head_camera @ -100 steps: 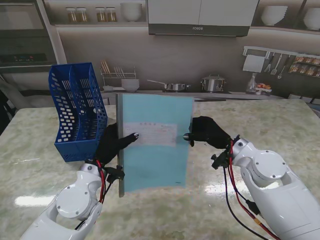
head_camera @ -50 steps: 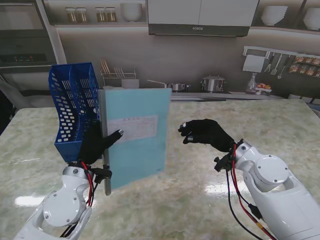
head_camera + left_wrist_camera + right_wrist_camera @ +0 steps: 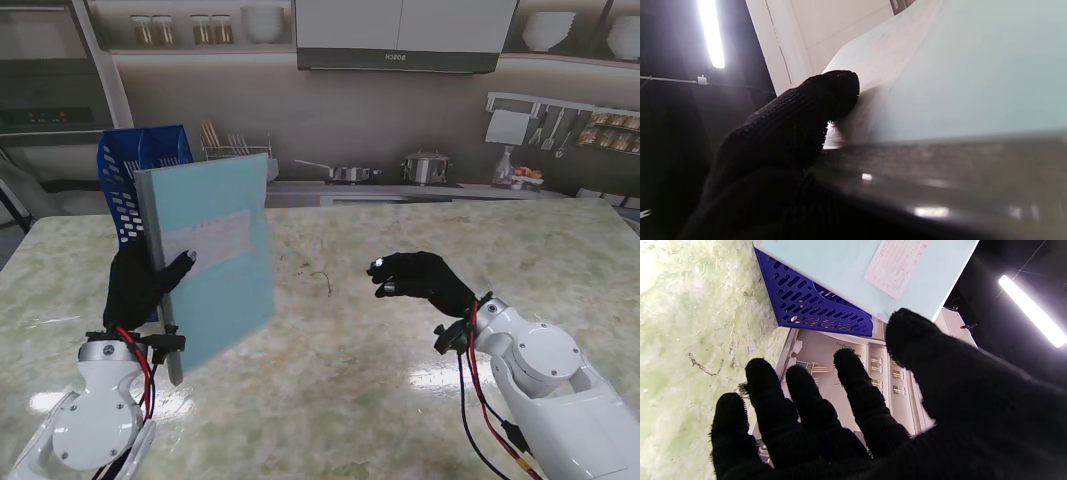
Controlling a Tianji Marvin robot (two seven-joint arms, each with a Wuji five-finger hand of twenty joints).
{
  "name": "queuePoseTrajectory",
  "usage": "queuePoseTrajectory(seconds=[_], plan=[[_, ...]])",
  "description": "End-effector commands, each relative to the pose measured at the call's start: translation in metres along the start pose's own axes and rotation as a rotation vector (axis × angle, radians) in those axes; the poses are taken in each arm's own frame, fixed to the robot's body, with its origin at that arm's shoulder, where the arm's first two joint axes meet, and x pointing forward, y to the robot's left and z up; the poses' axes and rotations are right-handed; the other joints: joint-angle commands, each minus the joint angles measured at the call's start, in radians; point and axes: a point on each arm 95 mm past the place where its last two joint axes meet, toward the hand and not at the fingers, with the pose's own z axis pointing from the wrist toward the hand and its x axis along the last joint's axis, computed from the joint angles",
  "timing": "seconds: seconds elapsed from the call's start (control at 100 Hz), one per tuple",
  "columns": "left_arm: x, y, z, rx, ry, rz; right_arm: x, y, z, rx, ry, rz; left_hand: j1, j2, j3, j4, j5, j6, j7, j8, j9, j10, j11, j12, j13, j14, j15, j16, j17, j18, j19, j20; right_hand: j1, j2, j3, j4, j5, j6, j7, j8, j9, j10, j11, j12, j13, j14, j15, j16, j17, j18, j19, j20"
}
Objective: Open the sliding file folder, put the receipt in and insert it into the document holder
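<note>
A kitchen is shown. A big marble table (image 3: 400, 330) is seen in the lower half of the frame. Behind it, a counter is set with a silver pot (image 3: 427, 167), a pan (image 3: 345, 173) and a dish rack (image 3: 238, 155). White cupboards (image 3: 405, 25) and a range hood (image 3: 398, 60) are placed at the top middle. Jars (image 3: 180, 28) and bowls (image 3: 548, 30) are kept on high shelves. An oven (image 3: 45, 90) is built in at the upper left. Cooking tools (image 3: 548, 128) are hung at the upper right.

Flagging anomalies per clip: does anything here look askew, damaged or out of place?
Nothing damaged. The pale blue sliding file folder is held tilted by the left robot hand, in front of the blue perforated plastic document holder, not yet inserted.
</note>
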Motion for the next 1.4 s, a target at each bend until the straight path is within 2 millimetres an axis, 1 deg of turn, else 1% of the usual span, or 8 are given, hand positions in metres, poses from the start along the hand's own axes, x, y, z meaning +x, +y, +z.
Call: queuePoseTrajectory(seconds=[0.0,0.08,0.16,0.39,0.58,0.98,1.19,1.39], plan=[[0.007,-0.007,-0.002,0.031,0.025,0.014,-0.009,-0.003,-0.004,-0.005,-0.022,0.02,0.081,0.045,0.211,0.098,0.058,0.13,0.078,-0.038,0.07,-0.084,0.074,-0.036,0.125,0.047,0.107,-0.029,0.031,-0.535,0.186,0.038,-0.016,-0.04,0.017,0.012,-0.027,-0.01,-0.01,-0.004,-0.017,0.011,-0.008,-0.01,-0.025,0.015,-0.008,-0.012,0.001,0.023,-0.017,0.039],[0.009,-0.015,-0.004,0.055,0.037,0.037,-0.011,-0.002,-0.005,-0.009,-0.029,0.025,0.069,0.028,0.239,0.101,0.067,0.14,0.086,-0.05,0.086,-0.097,0.083,-0.059,0.144,0.032,0.112,-0.043,0.034,-0.545,0.186,0.056,-0.016,-0.038,0.016,0.013,-0.027,-0.011,-0.01,-0.004,-0.016,0.011,-0.009,-0.01,-0.031,0.018,-0.01,-0.012,-0.005,0.022,-0.02,0.048],[0.011,-0.023,-0.006,0.079,0.046,0.059,-0.013,-0.002,-0.006,-0.014,-0.036,0.03,0.062,0.017,0.259,0.106,0.072,0.148,0.091,-0.056,0.098,-0.101,0.089,-0.074,0.144,0.031,0.123,-0.046,0.035,-0.545,0.186,0.069,-0.016,-0.036,0.015,0.013,-0.031,-0.013,-0.012,-0.005,-0.02,0.01,-0.013,-0.011,-0.041,0.018,-0.011,-0.011,-0.012,0.019,-0.024,0.055],[0.013,-0.057,-0.012,0.161,0.069,0.139,-0.016,-0.002,-0.009,-0.03,-0.047,0.032,0.062,0.026,0.256,0.099,0.064,0.152,0.093,-0.053,0.096,-0.103,0.094,-0.084,0.144,0.027,0.133,-0.051,0.035,-0.556,0.186,0.072,-0.018,-0.038,0.014,0.013,-0.044,-0.02,-0.023,-0.012,-0.03,0.002,-0.021,-0.015,-0.061,0.013,-0.016,-0.009,-0.036,0.019,-0.043,0.07],[0.019,-0.077,-0.02,0.192,0.09,0.19,-0.018,-0.003,-0.01,-0.032,-0.058,0.036,0.061,0.027,0.254,0.095,0.058,0.155,0.093,-0.047,0.093,-0.111,0.094,-0.086,0.144,0.014,0.136,-0.055,0.036,-0.567,0.186,0.07,-0.018,-0.041,0.016,0.013,-0.038,-0.027,-0.022,-0.013,-0.028,0.005,-0.025,-0.017,-0.063,0.014,-0.026,-0.013,-0.039,0.019,-0.056,0.07],[0.032,-0.095,-0.033,0.243,0.133,0.254,-0.02,-0.004,-0.012,-0.034,-0.075,0.043,0.061,0.027,0.257,0.09,0.058,0.162,0.091,-0.039,0.095,-0.107,0.096,-0.089,0.144,0.012,0.142,-0.059,0.036,-0.578,0.186,0.07,-0.019,-0.045,0.017,0.013,-0.033,-0.034,-0.02,-0.015,-0.021,0.011,-0.029,-0.019,-0.061,0.021,-0.027,-0.011,-0.039,0.02,-0.066,0.076],[0.035,-0.103,-0.037,0.317,0.15,0.319,-0.022,-0.004,-0.012,-0.038,-0.082,0.052,0.069,0.033,0.255,0.086,0.056,0.162,0.089,-0.037,0.095,-0.108,0.096,-0.09,0.144,0.013,0.143,-0.06,0.036,-0.581,0.186,0.07,-0.017,-0.044,0.016,0.012,-0.033,-0.038,-0.02,-0.015,-0.019,0.011,-0.031,-0.019,-0.061,0.019,-0.027,-0.01,-0.038,0.02,-0.069,0.078],[0.033,-0.103,-0.033,0.43,0.157,0.409,-0.023,-0.005,-0.012,-0.039,-0.085,0.059,0.07,0.042,0.24,0.08,0.046,0.158,0.085,-0.032,0.087,-0.106,0.094,-0.088,0.144,0.014,0.144,-0.061,0.035,-0.577,0.186,0.064,-0.017,-0.043,0.015,0.012,-0.031,-0.044,-0.019,-0.016,-0.017,0.011,-0.032,-0.018,-0.059,0.018,-0.026,-0.01,-0.038,0.019,-0.071,0.08]])
